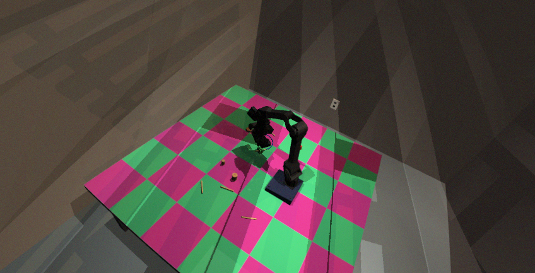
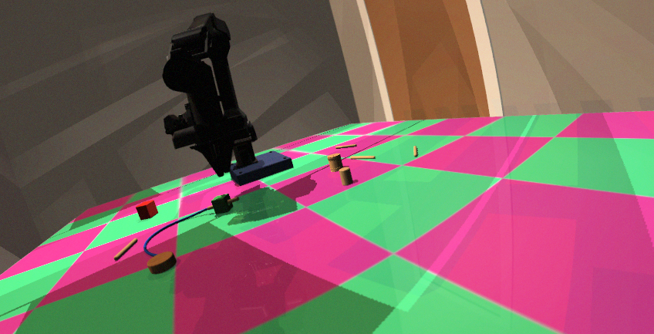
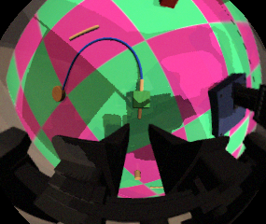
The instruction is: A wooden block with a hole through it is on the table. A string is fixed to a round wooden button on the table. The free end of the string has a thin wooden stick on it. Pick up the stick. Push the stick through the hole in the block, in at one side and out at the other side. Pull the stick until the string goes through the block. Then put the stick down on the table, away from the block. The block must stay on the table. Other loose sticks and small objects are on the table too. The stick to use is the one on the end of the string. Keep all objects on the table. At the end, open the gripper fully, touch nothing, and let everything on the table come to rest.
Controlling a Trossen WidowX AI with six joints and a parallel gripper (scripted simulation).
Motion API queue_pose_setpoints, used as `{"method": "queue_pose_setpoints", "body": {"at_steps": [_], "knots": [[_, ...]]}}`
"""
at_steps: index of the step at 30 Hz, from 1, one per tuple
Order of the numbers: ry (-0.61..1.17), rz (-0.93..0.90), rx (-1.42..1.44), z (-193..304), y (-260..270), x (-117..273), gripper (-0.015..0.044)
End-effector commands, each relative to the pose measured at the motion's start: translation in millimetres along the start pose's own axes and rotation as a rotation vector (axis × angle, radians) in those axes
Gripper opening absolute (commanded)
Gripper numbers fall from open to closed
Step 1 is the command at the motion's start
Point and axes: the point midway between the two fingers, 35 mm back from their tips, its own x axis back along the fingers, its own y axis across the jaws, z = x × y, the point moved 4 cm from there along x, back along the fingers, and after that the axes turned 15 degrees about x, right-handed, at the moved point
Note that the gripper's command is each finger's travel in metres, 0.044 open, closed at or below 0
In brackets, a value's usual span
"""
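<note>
Stick on the string (image 1: 257, 151) (image 2: 234, 199) (image 3: 140, 113) is poking out both sides of the green block (image 1: 259, 150) (image 2: 222, 204) (image 3: 141, 99), so it's all the way through the hole. The gripper (image 1: 264, 144) (image 2: 221, 174) (image 3: 139, 127) is above the block, fingers partway apart with nothing between them, and it's not touching the table.

Going outward (left/right/near/far as in the exterior view): the blue string (image 1: 272, 142) (image 2: 145, 244) (image 3: 108, 39) leaves the block's left side and bows round to the round button (image 1: 248, 130) (image 2: 161, 262) (image 3: 58, 93), near left. Just left of that curve lies a loose stick (image 1: 273, 133) (image 2: 126, 248) (image 3: 84, 33) (easy to mix up, different stick!). The red cube (image 2: 146, 210) (image 3: 169, 3) sits farther back on the left, apart from the string.

The arm's blue base plate (image 1: 277, 194) (image 2: 280, 161) (image 3: 221, 105) is on the far side of the block, a bit right. Right of that, a fatter wooden cylinder (image 1: 234, 176) (image 2: 335, 162) and a slimmer wooden cylinder (image 1: 223, 161) (image 2: 345, 176) stand upright, near each other. Three more loose sticks (image 1: 226, 188) (image 2: 362, 157) lie past them, far right. On the stick's protruding side, those cylinders are the closest upright clutter, well apart from its tip.
</note>
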Motion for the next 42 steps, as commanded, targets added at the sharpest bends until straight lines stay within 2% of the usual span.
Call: {"method": "queue_pose_setpoints", "body": {"at_steps": [1, 33, 42], "knots": [[0.004, 0.013, -0.007, 0.4, -2.1, -9.9, 0.0122], [0.004, 0.014, -0.007, 0.8, -5.5, -62.5, 0.0122], [0.004, 0.014, -0.007, 0.8, -5.9, -64.8, 0.0122]]}}
